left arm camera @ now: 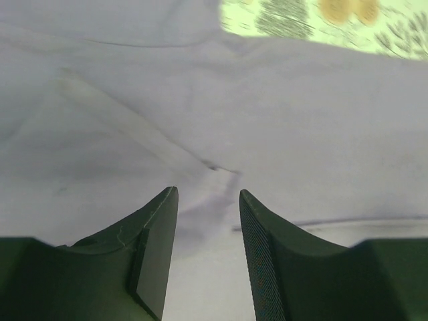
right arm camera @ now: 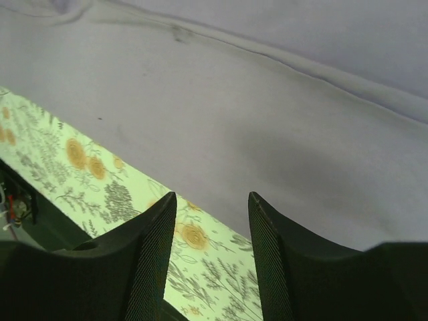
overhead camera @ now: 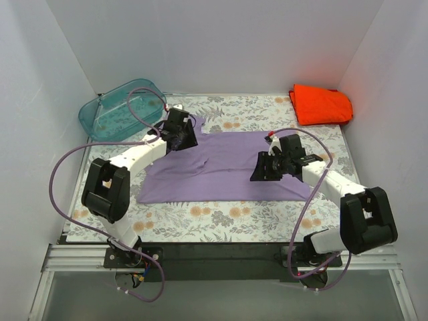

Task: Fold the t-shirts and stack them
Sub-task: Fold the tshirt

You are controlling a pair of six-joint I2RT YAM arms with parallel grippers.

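The lavender-purple t-shirt (overhead camera: 227, 170) lies spread across the middle of the floral table, with a crease showing in the left wrist view (left arm camera: 200, 100). The orange-red t-shirt (overhead camera: 321, 103) sits folded in the back right corner. My left gripper (overhead camera: 187, 139) hovers over the lavender shirt's back left part. It is open (left arm camera: 208, 192), with only cloth showing below the gap. My right gripper (overhead camera: 261, 171) is over the shirt's right half. It is open (right arm camera: 212, 195) above the shirt's hem (right arm camera: 267, 120), where purple cloth meets the tablecloth, and holds nothing.
A translucent teal tub (overhead camera: 124, 107) stands at the back left, close to the left arm. The floral tablecloth (overhead camera: 200, 217) shows in front of the shirt. White walls enclose the table on three sides. Purple cables loop beside both arms.
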